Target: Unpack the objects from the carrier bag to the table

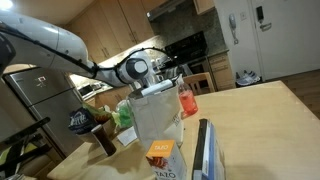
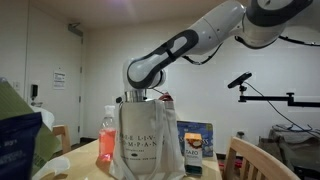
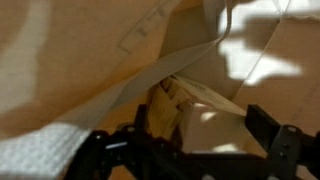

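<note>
The carrier bag (image 1: 157,118) (image 2: 145,150) stands upright on the table (image 1: 260,120), whitish with dark print. My gripper (image 1: 153,82) (image 2: 140,96) hangs at the bag's mouth, pointing down into it. In the wrist view the gripper (image 3: 200,125) is open inside the bag's pale folds (image 3: 90,60). A tan object (image 3: 165,108) lies between its dark fingers, untouched. Out on the table are an orange carton (image 1: 160,152), a tall blue-and-white package (image 1: 205,150) (image 2: 195,143) and a green leafy bundle (image 1: 123,114).
A red-pink drink bottle (image 1: 187,100) (image 2: 107,137) stands right beside the bag. A dark mug (image 1: 105,141) and a dark-printed pouch (image 1: 82,122) sit near the table's edge. A wooden chair back (image 2: 250,160) is at the table. Kitchen cabinets and a stove lie behind.
</note>
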`<state>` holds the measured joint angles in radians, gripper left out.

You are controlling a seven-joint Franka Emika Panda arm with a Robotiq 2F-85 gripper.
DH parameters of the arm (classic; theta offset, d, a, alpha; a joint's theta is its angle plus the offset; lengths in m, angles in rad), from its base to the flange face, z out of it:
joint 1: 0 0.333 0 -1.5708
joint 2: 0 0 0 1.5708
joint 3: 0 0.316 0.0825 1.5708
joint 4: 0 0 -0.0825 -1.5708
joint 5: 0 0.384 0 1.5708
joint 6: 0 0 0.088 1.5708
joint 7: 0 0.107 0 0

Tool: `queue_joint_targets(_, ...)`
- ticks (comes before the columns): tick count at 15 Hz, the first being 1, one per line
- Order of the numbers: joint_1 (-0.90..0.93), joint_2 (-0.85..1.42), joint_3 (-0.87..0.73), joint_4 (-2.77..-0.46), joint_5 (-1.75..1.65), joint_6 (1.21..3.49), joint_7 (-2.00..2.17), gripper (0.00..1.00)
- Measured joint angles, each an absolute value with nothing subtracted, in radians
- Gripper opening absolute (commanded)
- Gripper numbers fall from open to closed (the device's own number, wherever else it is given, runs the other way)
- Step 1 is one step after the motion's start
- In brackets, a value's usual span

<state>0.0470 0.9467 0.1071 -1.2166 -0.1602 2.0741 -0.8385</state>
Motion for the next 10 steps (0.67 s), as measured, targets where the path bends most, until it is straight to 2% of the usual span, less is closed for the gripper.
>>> queue_joint_targets(10, 0.082, 0.936, 0.107, -1.215, -0.194, 2.02, -0.836, 1.0)
